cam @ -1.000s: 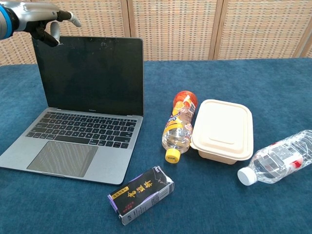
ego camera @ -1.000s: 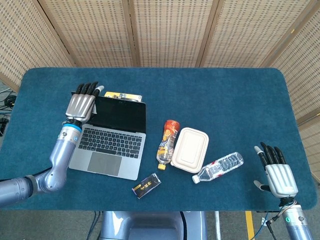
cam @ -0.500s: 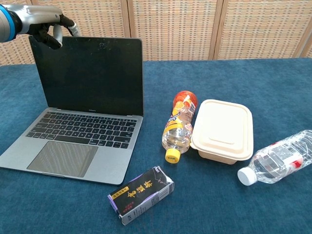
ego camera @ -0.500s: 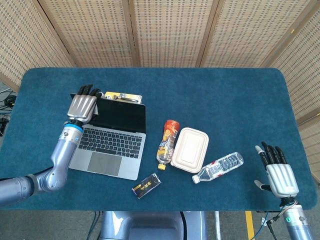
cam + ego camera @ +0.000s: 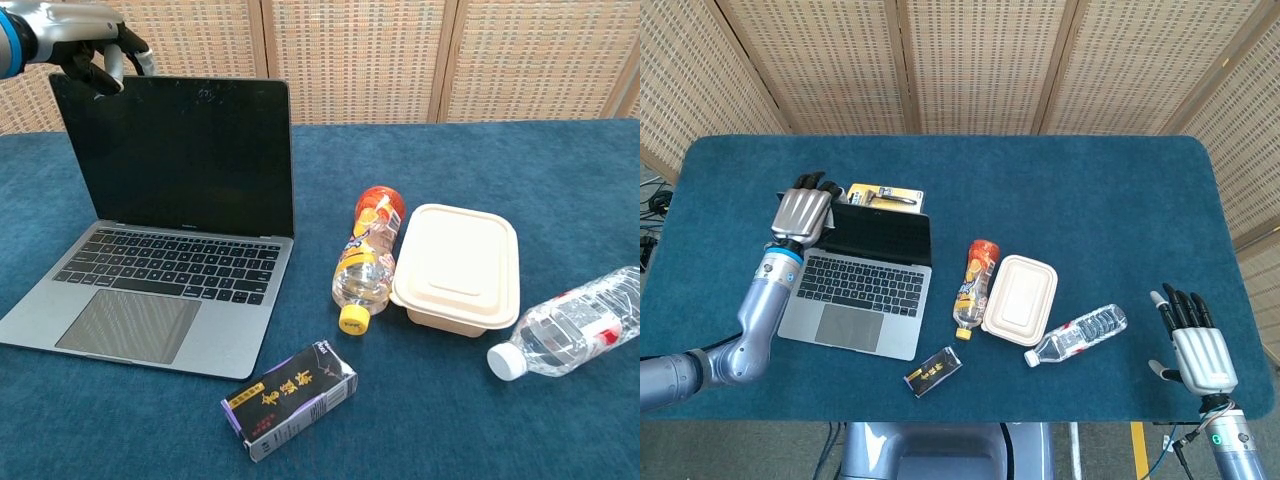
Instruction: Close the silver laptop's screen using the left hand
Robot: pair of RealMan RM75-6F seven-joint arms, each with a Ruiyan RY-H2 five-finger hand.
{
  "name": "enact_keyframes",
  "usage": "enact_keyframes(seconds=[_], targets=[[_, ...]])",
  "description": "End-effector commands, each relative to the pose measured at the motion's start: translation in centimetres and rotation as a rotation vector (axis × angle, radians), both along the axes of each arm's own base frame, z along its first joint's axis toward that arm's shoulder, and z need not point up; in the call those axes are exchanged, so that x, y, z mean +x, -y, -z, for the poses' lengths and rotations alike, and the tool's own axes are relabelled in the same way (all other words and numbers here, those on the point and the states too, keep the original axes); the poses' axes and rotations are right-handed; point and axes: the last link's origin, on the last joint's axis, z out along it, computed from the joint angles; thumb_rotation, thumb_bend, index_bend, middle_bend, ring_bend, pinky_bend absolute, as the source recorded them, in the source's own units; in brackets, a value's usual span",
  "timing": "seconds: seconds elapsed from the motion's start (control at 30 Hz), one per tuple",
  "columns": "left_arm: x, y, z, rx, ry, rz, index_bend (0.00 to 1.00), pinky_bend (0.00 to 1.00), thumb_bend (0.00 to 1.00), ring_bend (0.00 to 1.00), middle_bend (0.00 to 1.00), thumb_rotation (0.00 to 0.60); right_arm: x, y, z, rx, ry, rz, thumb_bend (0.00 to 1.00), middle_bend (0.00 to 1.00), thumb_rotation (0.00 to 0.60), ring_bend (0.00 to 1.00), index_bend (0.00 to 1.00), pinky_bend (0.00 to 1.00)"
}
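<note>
Left hand (image 5: 802,212) hooks flat silver laptop (image 5: 862,283) lid

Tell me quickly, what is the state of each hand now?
Left hand: fingers curled over the top edge of the laptop screen, touching it, not gripping.
Right hand: open, holding nothing.

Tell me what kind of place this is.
Probably a staged indoor test area, not a home: a blue-covered table, folding wicker screens behind it, and unrelated items laid out, such as a laptop and bottles.
</note>
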Motion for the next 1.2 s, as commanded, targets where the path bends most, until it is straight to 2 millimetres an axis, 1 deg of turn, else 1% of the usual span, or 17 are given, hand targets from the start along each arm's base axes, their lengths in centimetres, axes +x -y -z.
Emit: enact_keyframes(seconds=[0.03, 0.5, 0.73, 1.2], targets=[[0.0, 0.2, -0.3, 0.0, 0.009, -0.001, 0.38, 0.1, 1.0, 0.09, 0.28, 0.6, 0.0, 0.0, -0.1, -0.003, 0.0, 0.002, 0.0, 0.0, 0.6, 0.0, 0.0, 0.0], [-0.4, 0.7, -0.8, -0.025, 0.029, -0.024, 0.42, 0.14, 1.0, 0.14, 0.35, 0.6, -0.1, 0.0, -0.1, -0.004, 0.002, 0.004, 0.0, 0.0, 0.6, 0.0, 0.0, 0.0], [-0.2, 1.0, -1.0, -0.034, 0.038, -0.015, 0.45, 0.16, 1.0, 0.16, 0.38, 0.6, -0.1, 0.0, -0.1, -0.004, 0.001, 0.006, 0.0, 0.0, 0.6, 0.0, 0.0, 0.0], [0.1, 2.2, -1.6, -0.075, 0.024, -0.01, 0.47, 0.18, 1.0, 0.18, 0.4, 0.6, -0.1, 0.0, -0.2, -0.004, 0.001, 0.008, 0.0, 0.0, 0.6, 0.0, 0.0, 0.0]])
